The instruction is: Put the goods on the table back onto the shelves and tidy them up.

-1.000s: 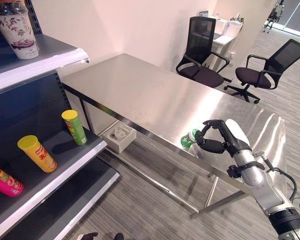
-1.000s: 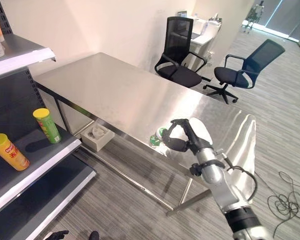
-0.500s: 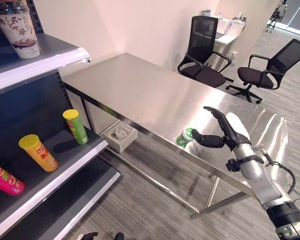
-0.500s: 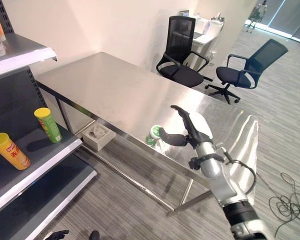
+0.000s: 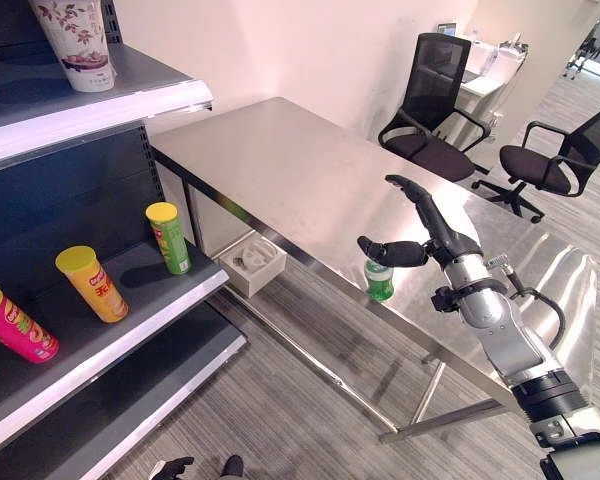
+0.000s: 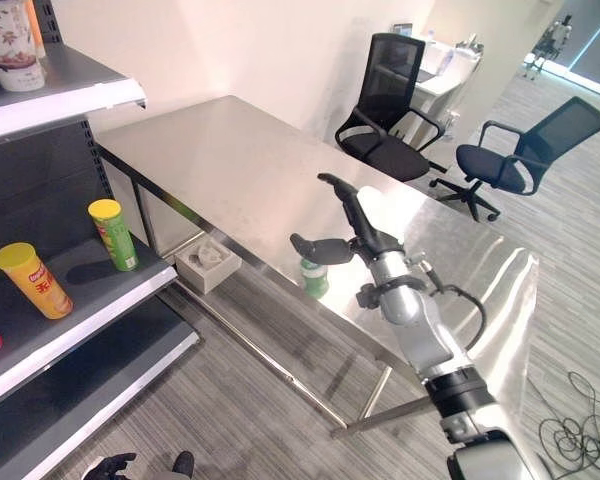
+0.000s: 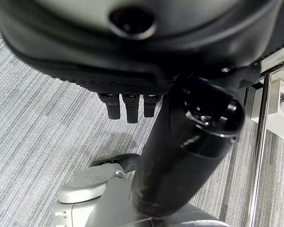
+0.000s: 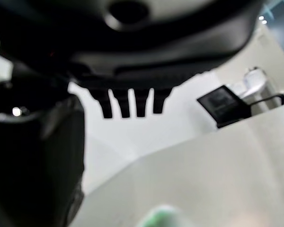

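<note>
The robot's left hand (image 7: 128,101) hangs low over grey striped carpet, its short dark fingers relaxed and holding nothing. Further out, the right hand (image 5: 430,228) reaches over the near edge of the steel table (image 5: 280,165), fingers straight and spread, thumb extended above a small green bottle (image 5: 379,281). The bottle stands upright right at that edge, ungrasped. Being light, round plastic on smooth, glossy metal, it would likely slide or topple to the floor if nudged. Beyond, on the dark shelf unit, three tall cardboard tubes rest on the middle shelf (image 5: 150,300): pink (image 5: 15,325), yellow (image 5: 92,284) and green (image 5: 169,237). A patterned paper cup (image 5: 75,35) stands on the top shelf
</note>
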You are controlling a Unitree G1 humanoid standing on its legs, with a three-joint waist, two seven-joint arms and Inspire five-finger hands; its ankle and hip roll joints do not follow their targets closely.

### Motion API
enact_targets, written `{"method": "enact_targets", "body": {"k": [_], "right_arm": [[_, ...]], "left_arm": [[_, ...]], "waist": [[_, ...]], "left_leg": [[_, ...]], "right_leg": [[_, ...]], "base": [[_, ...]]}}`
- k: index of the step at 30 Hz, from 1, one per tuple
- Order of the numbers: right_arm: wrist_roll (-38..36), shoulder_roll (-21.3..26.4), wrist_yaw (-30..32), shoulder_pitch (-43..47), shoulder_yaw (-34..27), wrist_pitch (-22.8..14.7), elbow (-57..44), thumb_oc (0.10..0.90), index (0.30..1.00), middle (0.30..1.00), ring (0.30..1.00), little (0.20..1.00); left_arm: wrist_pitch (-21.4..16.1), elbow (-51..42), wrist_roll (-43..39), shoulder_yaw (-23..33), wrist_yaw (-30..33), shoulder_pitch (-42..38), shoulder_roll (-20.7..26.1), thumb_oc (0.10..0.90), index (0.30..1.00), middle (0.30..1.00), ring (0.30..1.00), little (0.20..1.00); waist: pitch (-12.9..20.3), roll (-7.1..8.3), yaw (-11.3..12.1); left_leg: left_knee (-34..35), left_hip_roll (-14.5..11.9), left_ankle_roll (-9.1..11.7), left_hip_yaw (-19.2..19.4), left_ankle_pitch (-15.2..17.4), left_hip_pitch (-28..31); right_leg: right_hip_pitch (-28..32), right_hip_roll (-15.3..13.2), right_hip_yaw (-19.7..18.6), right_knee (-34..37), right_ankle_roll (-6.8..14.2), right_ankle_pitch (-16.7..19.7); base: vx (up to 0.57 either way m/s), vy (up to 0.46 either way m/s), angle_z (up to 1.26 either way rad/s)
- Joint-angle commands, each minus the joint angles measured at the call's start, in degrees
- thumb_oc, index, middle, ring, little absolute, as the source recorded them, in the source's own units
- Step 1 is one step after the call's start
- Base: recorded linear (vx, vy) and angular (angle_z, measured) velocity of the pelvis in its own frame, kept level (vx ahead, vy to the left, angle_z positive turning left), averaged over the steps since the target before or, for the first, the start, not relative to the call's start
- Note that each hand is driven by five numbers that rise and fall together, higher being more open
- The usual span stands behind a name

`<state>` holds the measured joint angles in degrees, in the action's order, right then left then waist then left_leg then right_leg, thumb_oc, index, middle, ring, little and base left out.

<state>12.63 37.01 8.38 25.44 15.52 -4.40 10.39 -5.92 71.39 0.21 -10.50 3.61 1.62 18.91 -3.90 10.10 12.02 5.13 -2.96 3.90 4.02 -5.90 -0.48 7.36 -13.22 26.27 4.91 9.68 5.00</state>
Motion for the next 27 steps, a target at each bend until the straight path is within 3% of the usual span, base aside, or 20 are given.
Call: {"method": "enact_targets", "body": {"k": [1,10,19,27], "right_arm": [[1.12,2.75,3.95,5.86,-1.83,-1.4,-2.54,0.8,0.9,0.9,0.9,0.9],[2.43,4.5,3.75,1.14,-6.0,-1.35,-7.47,0.8,0.9,0.9,0.9,0.9],[-1.75,6.09,3.67,-8.77,-18.33,-5.21,-22.25,0.8,0.9,0.9,0.9,0.9],[-8.07,4.09,2.91,-10.23,-19.8,-7.21,-25.3,0.8,0.9,0.9,0.9,0.9]], "left_arm": [[-1.01,1.43,0.13,-2.89,0.09,-2.48,-3.28,0.8,0.9,0.9,0.9,0.9],[-1.05,0.98,0.59,-1.61,0.35,-2.41,-2.96,0.8,0.9,0.9,0.9,0.9],[-1.02,1.68,1.41,0.74,0.29,-2.13,-2.94,0.8,0.9,0.9,0.9,0.9],[-1.29,1.46,1.86,0.29,0.45,-1.9,-3.11,0.8,0.9,0.9,0.9,0.9]], "waist": [[3.49,-1.77,1.9],[3.4,-2.26,1.09],[3.95,-3.11,-1.38],[4.39,-3.68,-2.27]], "left_leg": [[-0.13,-0.57,-1.74,-0.64,6.02,0.57],[-0.13,-0.57,-1.78,-0.85,6.04,0.52],[-0.13,-0.68,-1.66,-0.34,6.22,0.87],[-0.13,-0.83,-1.53,0.48,6.34,1.47]], "right_leg": [[-1.22,-1.67,-4.41,-4.52,2.67,-0.84],[-1.3,-1.69,-4.46,-4.72,2.64,-1.23],[-1.42,-1.69,-4.85,-4.69,2.73,-1.37],[-1.38,-1.83,-5.27,-4.39,2.87,-1.19]], "base": [[0.0,0.0,0.0],[0.0,0.0,0.0],[0.0,-0.004,-0.01],[-0.01,-0.009,-0.1]]}}
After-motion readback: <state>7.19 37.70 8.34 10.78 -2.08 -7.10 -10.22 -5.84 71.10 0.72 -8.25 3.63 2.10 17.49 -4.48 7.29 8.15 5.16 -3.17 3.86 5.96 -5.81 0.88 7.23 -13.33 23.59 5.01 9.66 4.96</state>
